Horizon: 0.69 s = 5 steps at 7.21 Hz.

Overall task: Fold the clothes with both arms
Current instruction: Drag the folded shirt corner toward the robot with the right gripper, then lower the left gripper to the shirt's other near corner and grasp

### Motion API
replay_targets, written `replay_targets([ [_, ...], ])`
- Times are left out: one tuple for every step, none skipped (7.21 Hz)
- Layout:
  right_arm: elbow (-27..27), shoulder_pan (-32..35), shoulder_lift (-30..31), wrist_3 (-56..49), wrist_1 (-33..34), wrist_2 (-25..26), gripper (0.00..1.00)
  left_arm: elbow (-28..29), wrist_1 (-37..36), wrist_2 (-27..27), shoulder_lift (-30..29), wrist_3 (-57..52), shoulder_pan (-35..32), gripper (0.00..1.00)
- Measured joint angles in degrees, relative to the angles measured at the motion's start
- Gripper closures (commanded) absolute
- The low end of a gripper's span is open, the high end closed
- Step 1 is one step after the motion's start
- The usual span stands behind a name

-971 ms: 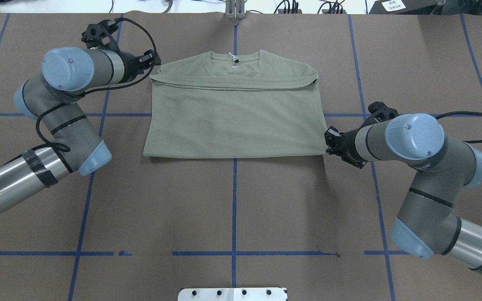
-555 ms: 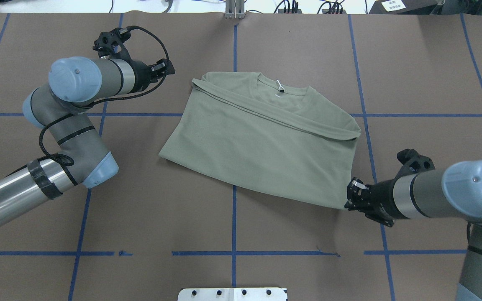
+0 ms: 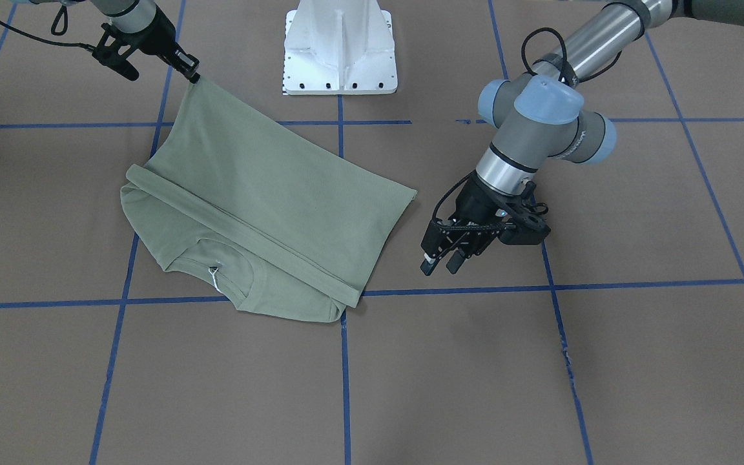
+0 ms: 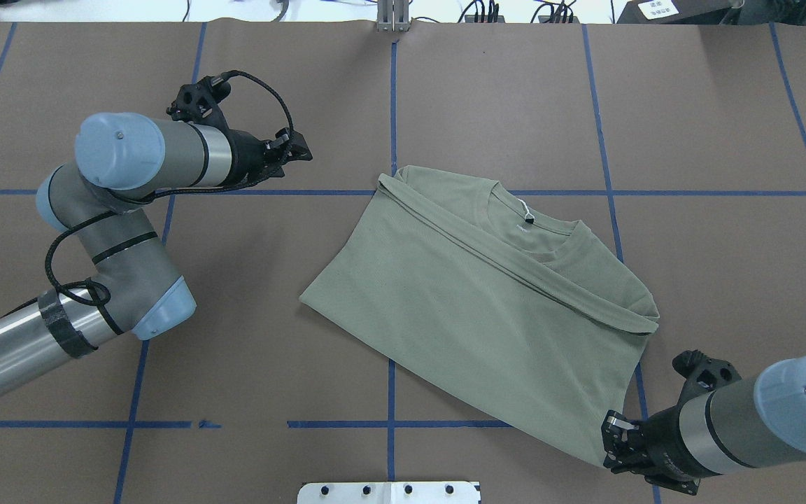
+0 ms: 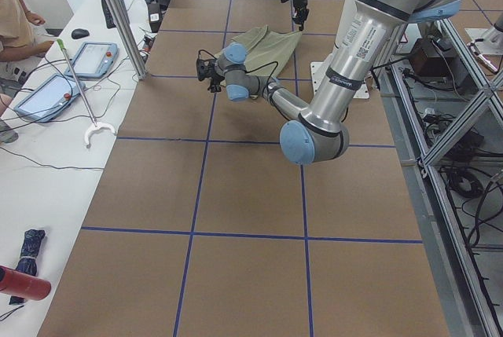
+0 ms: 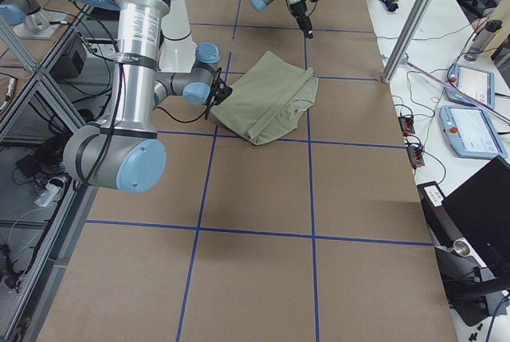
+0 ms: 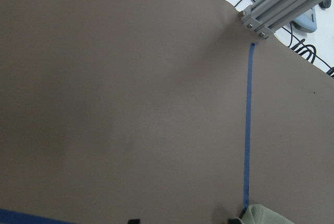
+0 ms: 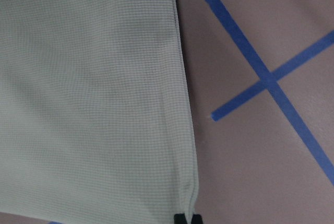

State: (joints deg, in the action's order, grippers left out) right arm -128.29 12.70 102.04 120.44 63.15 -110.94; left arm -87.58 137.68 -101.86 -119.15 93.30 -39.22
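The sage-green shirt [image 4: 487,308] lies folded and skewed on the brown table, its collar and white tag facing up on the far side. My right gripper [image 4: 611,448] is shut on the shirt's near right corner, which also shows in the front view [image 3: 192,72] and the right wrist view [image 8: 187,217]. That corner of the shirt [image 3: 262,213] is pulled taut. My left gripper [image 4: 301,150] is open and empty, over bare table to the left of the shirt, apart from it [image 3: 440,261]. The left wrist view shows only a scrap of the shirt [image 7: 266,214].
The white base pedestal [image 4: 389,492] stands at the table's near edge, close to the held corner. Blue tape lines [image 4: 390,392] cross the table. An aluminium post [image 4: 392,17] stands at the far edge. Tablets [image 5: 93,58] lie on the side bench.
My right gripper has dragged the shirt's corner toward the near right; the shirt slid and turned with it. My left gripper, at the shirt's shoulder a second ago, is now apart from it.
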Motion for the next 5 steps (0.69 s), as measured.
replay_targets([
  [-0.1,-1.0,0.2,0.3,0.0,0.2,0.0,-4.5,-1.4,-1.2,2.1,3.9,2.4,0.32],
  [-0.2,-0.2,0.1,0.4,0.0,0.3,0.0,-9.2,-5.2,-1.5,3.9,7.3,5.3,0.3],
  [-0.3,3.1,-0.4,0.2,0.0,0.4,0.0,-12.8,-9.9,-0.9,5.2,10.0,8.0,0.3],
  [0.8,8.7,-2.1,-1.5,0.0,0.3,0.0,-14.4,-13.0,0.6,6.4,11.8,10.4,0.3],
  [4.1,14.8,-5.6,-5.9,-0.1,0.3,0.0,-14.6,-14.2,2.2,7.2,12.5,12.1,0.3],
])
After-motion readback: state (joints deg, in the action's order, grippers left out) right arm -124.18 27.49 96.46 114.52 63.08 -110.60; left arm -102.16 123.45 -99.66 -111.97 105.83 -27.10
